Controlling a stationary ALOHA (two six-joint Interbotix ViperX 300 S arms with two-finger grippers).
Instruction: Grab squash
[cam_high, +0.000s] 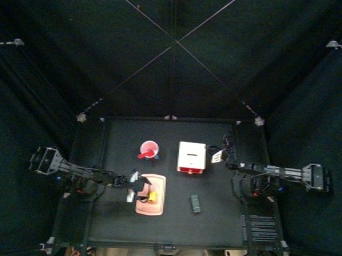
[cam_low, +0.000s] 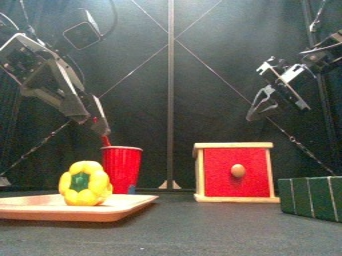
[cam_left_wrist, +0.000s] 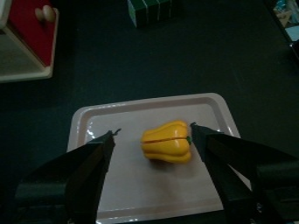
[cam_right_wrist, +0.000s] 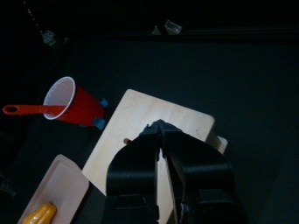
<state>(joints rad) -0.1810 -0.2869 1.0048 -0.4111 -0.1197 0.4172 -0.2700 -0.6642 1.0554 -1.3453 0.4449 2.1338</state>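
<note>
While the left gripper (cam_left_wrist: 163, 144) hangs over the pale pink board (cam_left_wrist: 105, 122), its jaws stand spread wide, one on each side of the squash (cam_left_wrist: 167, 143), and neither jaw is touching it. The squash, yellow-orange and ribbed, sits on the board near its middle, and from the front it shows a green stem spot and rests on its side on the board at the table's front left. Seen from above, the board lies at the left front of the table (cam_high: 120, 140) with the left arm reaching in over it.

Behind the board stands the red cup (cam_low: 122, 167), with something red lying against its rim in the right wrist view. To the right of the cup sits a wooden box (cam_low: 234, 172) with a red face and a round knob in it. A dark green block (cam_low: 311, 196) is at the far right near the front edge.

Over on the other side, the right gripper (cam_right_wrist: 160, 149) is raised well above the table, jaws pressed together with nothing between them, hovering above the box's pale top.
</note>
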